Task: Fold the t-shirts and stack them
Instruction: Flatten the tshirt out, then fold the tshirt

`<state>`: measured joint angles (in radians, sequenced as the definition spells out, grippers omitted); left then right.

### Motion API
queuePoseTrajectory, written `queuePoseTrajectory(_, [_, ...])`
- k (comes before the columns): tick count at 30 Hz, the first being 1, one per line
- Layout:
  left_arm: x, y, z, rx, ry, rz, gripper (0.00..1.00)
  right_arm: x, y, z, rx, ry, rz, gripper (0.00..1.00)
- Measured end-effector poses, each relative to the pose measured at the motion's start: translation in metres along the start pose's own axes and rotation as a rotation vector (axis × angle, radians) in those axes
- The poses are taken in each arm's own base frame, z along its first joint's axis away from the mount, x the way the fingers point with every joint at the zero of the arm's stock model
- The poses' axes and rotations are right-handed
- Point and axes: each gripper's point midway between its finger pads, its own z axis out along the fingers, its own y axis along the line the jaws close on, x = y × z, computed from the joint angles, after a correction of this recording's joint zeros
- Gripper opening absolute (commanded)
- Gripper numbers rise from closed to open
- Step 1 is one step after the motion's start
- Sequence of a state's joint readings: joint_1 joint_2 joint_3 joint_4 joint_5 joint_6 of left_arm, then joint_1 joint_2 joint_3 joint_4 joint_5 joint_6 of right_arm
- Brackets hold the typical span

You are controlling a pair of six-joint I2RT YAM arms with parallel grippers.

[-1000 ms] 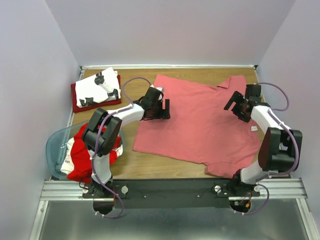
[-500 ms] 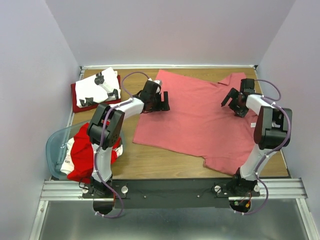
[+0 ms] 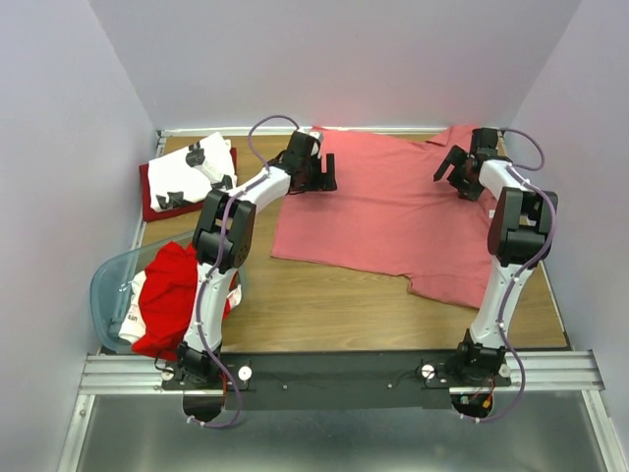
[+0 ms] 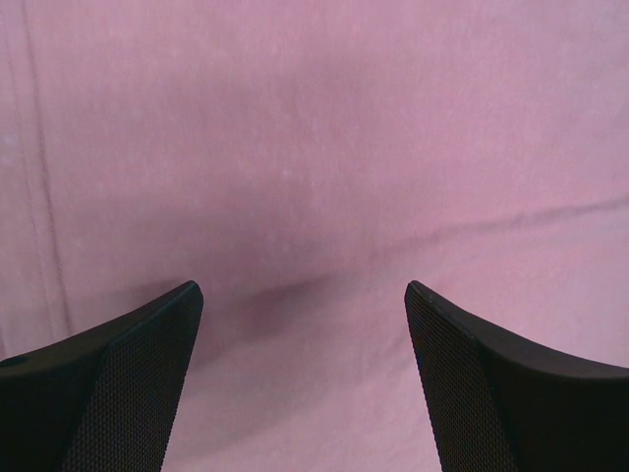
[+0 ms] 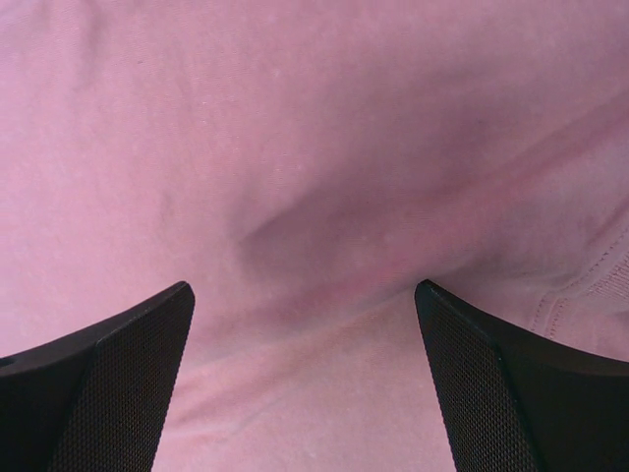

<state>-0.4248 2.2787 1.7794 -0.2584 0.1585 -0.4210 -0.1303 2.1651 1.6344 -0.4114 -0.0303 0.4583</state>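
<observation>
"Two shirts look finished: a white printed shirt (image 3: 192, 169) lying folded on a dark red shirt (image 3: 149, 205), far left corner of the counter (image 3: 324, 315)."

"And the big one?"

"Salmon shirt (image 3: 393, 211), collared, spread flat over the far right part of the counter, collar toward the right edge. No fold in it that I can see. I'd call it the one in hand."

"What are the arms at?"

"Both reach out to the far edge. Left tool (image 3: 322, 177) is over the salmon shirt near its far left corner, jaws wide apart, nothing between them. Its wrist view shows only pink cloth below, slightly dimpled. Right tool (image 3: 454, 180) is near the collar, spread just as wide and gripping nothing. Whether the tips press on the cloth, I can't tell."

"What's left, then?"

"Salmon one to fold and set on the pile. After that, the heap in the tub (image 3: 103, 290) at the near left: a bright red shirt (image 3: 167, 290) bulging over the rim, white cloth (image 3: 128, 326) under it. All crumpled, none folded."

"Count?"

"One salmon, one white printed, one dark red, one bright red for certain. White in the tub: at least one piece, can't separate more. One tub. Two arms, two tools. Under half done, by my guess, with two stacked and three or more to go."
</observation>
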Motion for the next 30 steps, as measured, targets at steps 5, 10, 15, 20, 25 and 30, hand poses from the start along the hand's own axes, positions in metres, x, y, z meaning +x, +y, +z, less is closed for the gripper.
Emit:
queuePoseTrajectory(5, [-0.030,-0.011,-0.007,0.017,-0.050,0.019,0.91,-0.005,0.008,-0.009,-0.034,0.004,-0.032,1.00])
queuePoseTrajectory(10, [-0.048,-0.021,-0.031,0.033,-0.097,0.027,0.91,-0.012,0.015,-0.066,-0.074,-0.049,-0.056,1.00])
queuePoseTrajectory(15, [-0.050,-0.034,-0.076,0.048,-0.136,0.039,0.91,0.010,0.011,-0.140,-0.108,-0.102,-0.069,0.99])
queuePoseTrajectory(20, [-0.033,-0.048,-0.118,0.070,-0.151,0.057,0.91,0.098,-0.011,-0.170,-0.079,0.031,-0.077,0.97])
queuePoseTrajectory(25, [0.008,-0.039,-0.136,0.059,-0.106,0.054,0.91,0.176,-0.030,-0.187,-0.023,0.198,-0.059,0.95])
queuePoseTrajectory(30, [0.043,-0.025,-0.147,0.036,-0.055,0.041,0.91,0.223,-0.046,-0.202,0.042,0.285,-0.014,0.95])
